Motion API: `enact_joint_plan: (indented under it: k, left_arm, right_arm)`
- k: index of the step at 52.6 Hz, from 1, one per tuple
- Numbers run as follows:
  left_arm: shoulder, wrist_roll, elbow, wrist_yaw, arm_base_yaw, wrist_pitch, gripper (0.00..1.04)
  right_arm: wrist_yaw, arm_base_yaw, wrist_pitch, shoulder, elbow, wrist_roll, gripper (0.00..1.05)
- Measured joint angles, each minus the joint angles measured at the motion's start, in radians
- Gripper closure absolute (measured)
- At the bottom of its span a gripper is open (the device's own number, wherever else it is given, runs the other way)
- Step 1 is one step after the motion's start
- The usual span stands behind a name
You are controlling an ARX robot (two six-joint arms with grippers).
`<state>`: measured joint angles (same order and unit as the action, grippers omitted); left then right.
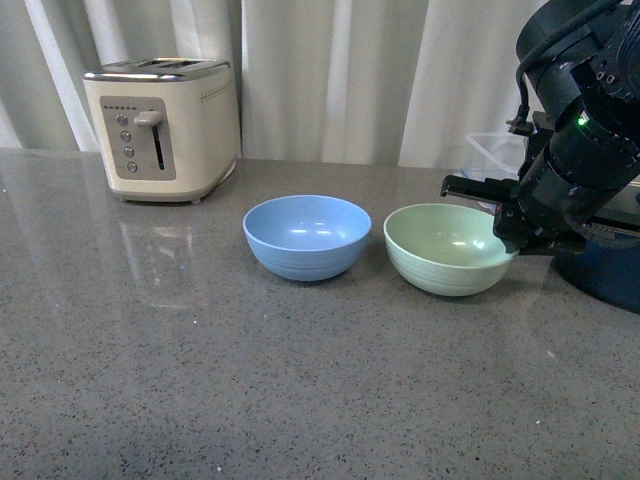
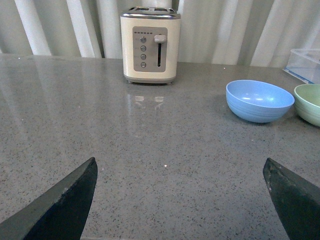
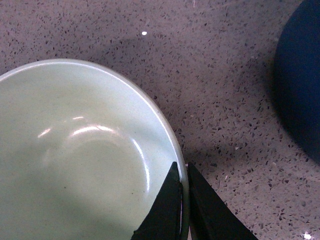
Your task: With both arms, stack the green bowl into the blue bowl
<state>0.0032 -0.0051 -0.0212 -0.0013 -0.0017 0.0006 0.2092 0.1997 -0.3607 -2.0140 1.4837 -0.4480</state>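
Observation:
The pale green bowl (image 1: 445, 248) rests on the grey counter, right of the light blue bowl (image 1: 306, 236); a small gap separates them. My right gripper (image 1: 507, 238) is shut on the green bowl's right rim. In the right wrist view one black finger lies inside the green bowl (image 3: 75, 150) and the other outside, with the right gripper (image 3: 182, 172) pinching the rim. The left gripper (image 2: 180, 170) is open over bare counter, well short of the blue bowl (image 2: 259, 100) and the green bowl (image 2: 309, 102) at the frame's edge.
A cream toaster (image 1: 163, 128) stands at the back left. A dark navy pot (image 1: 610, 265) sits just right of the green bowl, under my right arm. A clear plastic box (image 2: 305, 64) is at the back right. White curtains hang behind the counter.

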Motion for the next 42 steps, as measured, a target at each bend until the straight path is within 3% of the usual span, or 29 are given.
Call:
enact_joint_plan:
  k: [8, 21, 30, 42]
  left_arm:
    - [0.000, 0.000, 0.000, 0.000, 0.000, 0.000, 0.07]
    - [0.000, 0.000, 0.000, 0.000, 0.000, 0.000, 0.07]
    - [0.000, 0.000, 0.000, 0.000, 0.000, 0.000, 0.07]
    - [0.000, 0.000, 0.000, 0.000, 0.000, 0.000, 0.07]
  right_arm:
    - [0.068, 0.002, 0.043, 0.025, -0.002, 0.042, 1.04]
    - [0.039, 0.024, -0.002, 0.099, 0.093, 0.046, 1.04]
    - [0.005, 0.117, -0.043, 0.102, 0.198, 0.034, 1.04]
    - [0.040, 0.218, -0.094, 0.024, 0.305, 0.063, 1.04]
